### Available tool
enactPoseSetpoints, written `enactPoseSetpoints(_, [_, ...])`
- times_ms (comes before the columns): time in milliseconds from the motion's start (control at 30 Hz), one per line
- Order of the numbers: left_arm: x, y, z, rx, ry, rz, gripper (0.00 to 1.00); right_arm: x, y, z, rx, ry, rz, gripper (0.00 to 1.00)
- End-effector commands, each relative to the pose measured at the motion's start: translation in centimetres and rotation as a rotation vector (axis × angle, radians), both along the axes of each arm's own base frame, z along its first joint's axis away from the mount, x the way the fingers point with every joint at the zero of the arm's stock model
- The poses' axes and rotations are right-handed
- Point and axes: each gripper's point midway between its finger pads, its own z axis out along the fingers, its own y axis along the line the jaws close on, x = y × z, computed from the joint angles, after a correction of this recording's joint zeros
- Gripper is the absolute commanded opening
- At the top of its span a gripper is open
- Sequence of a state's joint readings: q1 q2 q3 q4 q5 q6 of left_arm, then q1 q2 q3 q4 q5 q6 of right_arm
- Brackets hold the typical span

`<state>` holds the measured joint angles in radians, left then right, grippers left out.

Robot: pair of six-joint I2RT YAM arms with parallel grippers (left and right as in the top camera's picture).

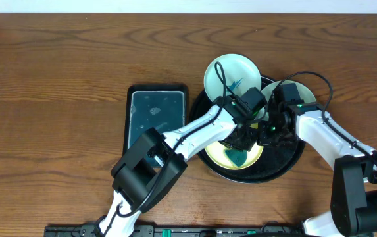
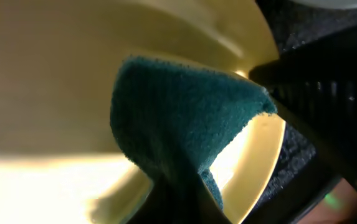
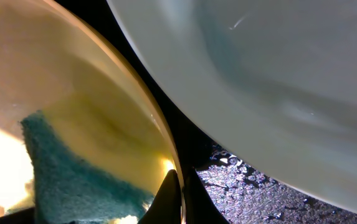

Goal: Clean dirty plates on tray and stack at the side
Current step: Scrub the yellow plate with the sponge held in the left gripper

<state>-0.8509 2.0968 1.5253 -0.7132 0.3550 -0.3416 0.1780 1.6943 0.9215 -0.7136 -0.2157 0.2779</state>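
The pale yellow plate (image 1: 231, 156) lies in the black round tray (image 1: 287, 161). My left gripper (image 1: 241, 141) is shut on a teal sponge (image 2: 184, 118) and presses it onto the yellow plate (image 2: 53, 81). My right gripper (image 3: 181, 199) is shut on the yellow plate's rim (image 3: 166, 143), one finger inside and one outside. A pale bluish plate (image 1: 233, 76) with a teal smear rests on the tray's far-left rim. Another pale plate (image 3: 259, 74) lies beside the yellow one, mostly under my right arm in the overhead view.
A dark rectangular tray (image 1: 156, 118) with a wet sheen stands left of the round tray. Bare wooden table (image 1: 50, 99) spreads to the left and back. Both arms cross over the round tray.
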Motion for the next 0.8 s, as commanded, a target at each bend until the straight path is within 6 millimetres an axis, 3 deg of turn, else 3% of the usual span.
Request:
enactPoseSetpoints(0, [-0.9, -0.5, -0.9, -0.025, 0.043, -0.055, 0.08, 0.4, 0.1, 0.3, 0.004, -0.008, -0.005, 0.01])
enactPoseSetpoints(100, [1.1, 1.0, -1.6, 0.059, -0.05, -0.018, 0.07, 0.4, 0.1, 0.2, 0.003, -0.007, -0.005, 0.01])
enactPoseSetpoints(300, [6.8, 6.2, -2.0, 0.263, -0.242, 0.167, 0.08, 0.3, 0.1, 0.2, 0.002, -0.001, -0.005, 0.01])
enactPoseSetpoints(467, [9.0, 8.5, -1.6, 0.275, -0.243, 0.24, 0.08, 0.2, 0.1, 0.2, 0.002, -0.001, -0.005, 0.01])
enactPoseSetpoints(600, [10.2, 9.7, 0.5, 0.255, -0.245, 0.283, 0.07, 0.2, 0.1, 0.2, 0.002, -0.001, -0.005, 0.01])
enactPoseSetpoints(700, [10.0, 9.1, 3.3, 0.176, -0.241, 0.27, 0.08, 0.3, 0.1, 0.2, 0.002, -0.002, -0.005, 0.01])
enactPoseSetpoints(767, [9.3, 8.5, 5.4, 0.114, -0.233, 0.264, 0.06, 0.3, 0.1, 0.2, 0.002, -0.002, -0.005, 0.07])
